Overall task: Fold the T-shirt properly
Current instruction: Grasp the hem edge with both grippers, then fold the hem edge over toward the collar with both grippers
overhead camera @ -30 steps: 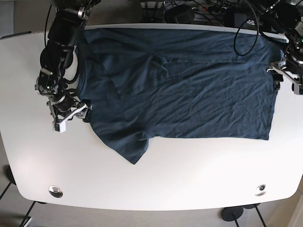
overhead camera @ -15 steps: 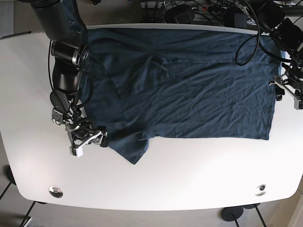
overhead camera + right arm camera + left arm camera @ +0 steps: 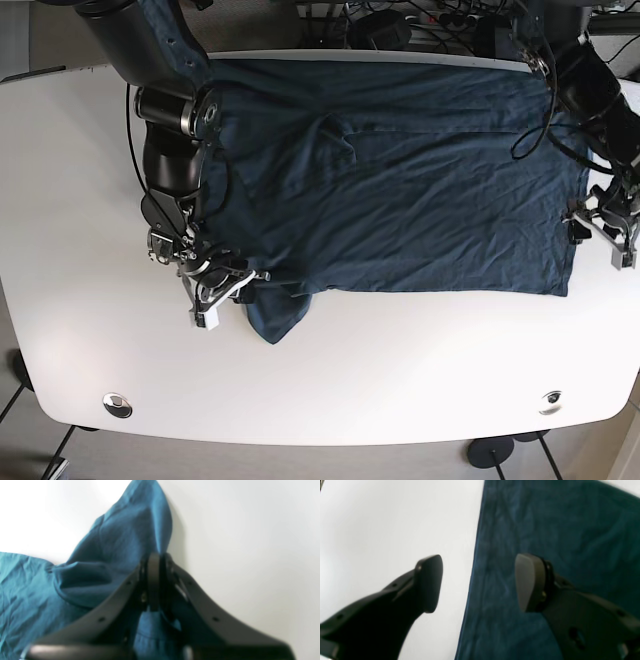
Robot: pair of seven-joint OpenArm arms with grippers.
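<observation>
Gripping the T-shirt (image 3: 400, 170) sleeve (image 3: 275, 315): right gripper (image 3: 155, 580) has its jaws pinched tight on the fabric, no gap between the pads, cloth bunched up and standing in a peak above them in the right wrist view. In the base view that gripper (image 3: 215, 300) sits at about 8 o'clock of the garment, on the lower-left sleeve corner, which is crumpled and pulled in toward the body of the shirt.

Left gripper (image 3: 478, 582): jaws wide apart, nothing between them. In the left wrist view one finger (image 3: 428, 582) is over bare table (image 3: 382, 530), the other finger (image 3: 530, 580) is over the fabric, so the hem edge (image 3: 472, 580) runs through the gap. Cannot tell whether the tips touch the surface. In the base view the left gripper (image 3: 600, 225) is at about 3 o'clock of the shirt, at the bottom-hem end, near its lower corner.

Shirt is dark blue, spread out mostly flat and wrinkled across the white table (image 3: 400, 370), long axis running 9 to 3 o'clock, collar end toward 9. Far edge reaches the table's far rim at 12 o'clock. A small crease fold (image 3: 340, 140) shows around 11 o'clock of the torso.

Cables (image 3: 420, 20) behind the table at 12 o'clock. Two round metal fittings (image 3: 118, 404) near the table's front edge, at 7 and 5 o'clock.
</observation>
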